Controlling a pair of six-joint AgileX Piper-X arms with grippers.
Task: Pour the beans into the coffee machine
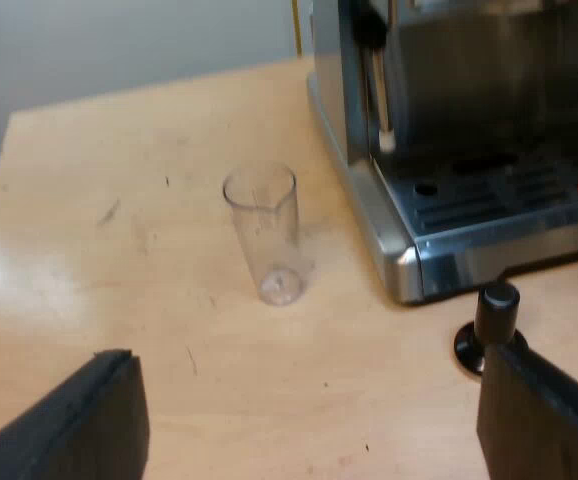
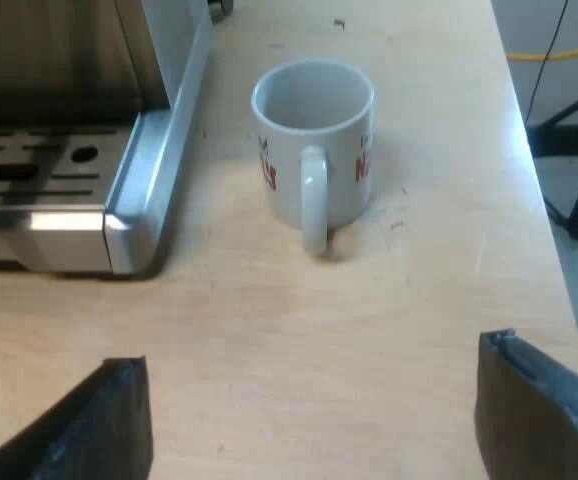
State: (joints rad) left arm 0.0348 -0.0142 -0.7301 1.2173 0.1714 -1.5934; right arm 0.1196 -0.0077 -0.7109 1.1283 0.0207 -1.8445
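the mug point(image 2: 314, 150) carries red lettering on its pale wall, on either side of the handle, but the marks are too small to read. the front of the espresso machine point(image 1: 489, 120) bears no legible text.

Espresso machine point(image 1: 469, 130) top cut off; mug point(image 2: 289, 190) lettering unreadable

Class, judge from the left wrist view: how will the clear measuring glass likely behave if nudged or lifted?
The glass stands tall and narrow, so a high nudge would probably tip it. It looks empty and thin-walled, so likely light. Its smooth clear wall may slip in a grip.
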